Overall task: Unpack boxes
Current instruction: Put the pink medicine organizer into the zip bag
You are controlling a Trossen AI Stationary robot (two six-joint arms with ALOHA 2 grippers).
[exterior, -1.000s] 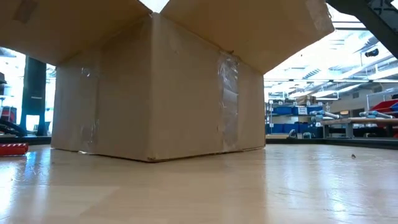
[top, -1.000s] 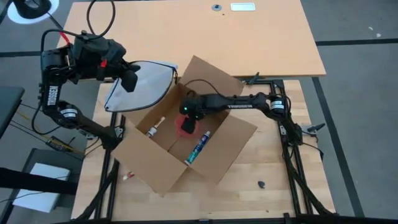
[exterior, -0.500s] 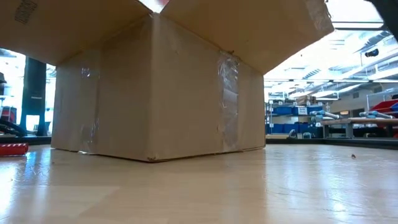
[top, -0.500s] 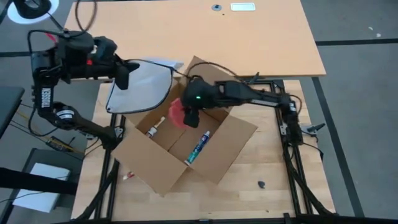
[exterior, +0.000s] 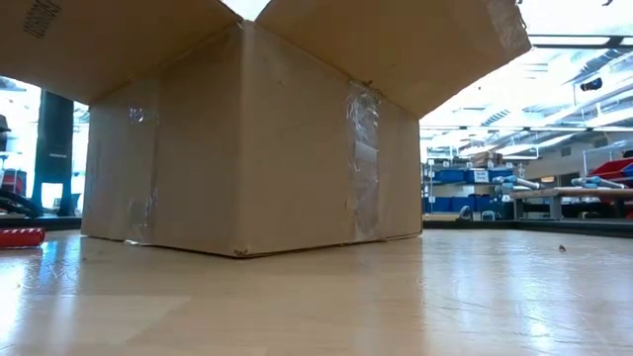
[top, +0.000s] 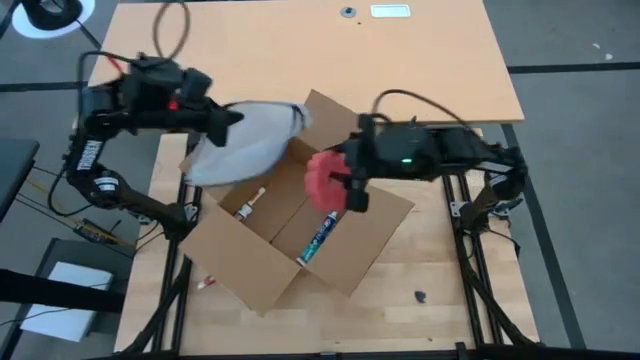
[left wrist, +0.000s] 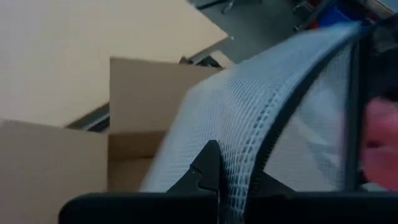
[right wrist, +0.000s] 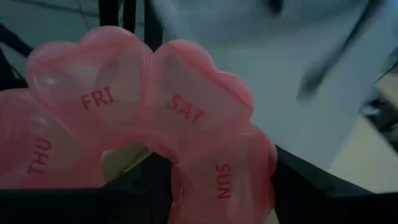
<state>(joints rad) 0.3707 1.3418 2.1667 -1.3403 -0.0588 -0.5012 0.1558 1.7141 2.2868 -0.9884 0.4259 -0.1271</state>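
Above the open carton (top: 300, 225), the right hand (top: 335, 185) grips a rigid, light pill organiser (top: 322, 178); the left hand (top: 225, 125) is clamped on a limp mesh bag (top: 245, 140).

On the table (top: 440, 300) the open carton (top: 300, 225) holds a tube (top: 320, 237); mesh bag (top: 245, 140) over its left flap

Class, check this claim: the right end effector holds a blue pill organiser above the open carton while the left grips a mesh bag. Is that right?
Not quite. The pill organiser in the right end effector is pink, not blue, as the right wrist view shows. The carton, left end effector and mesh bag are as stated.
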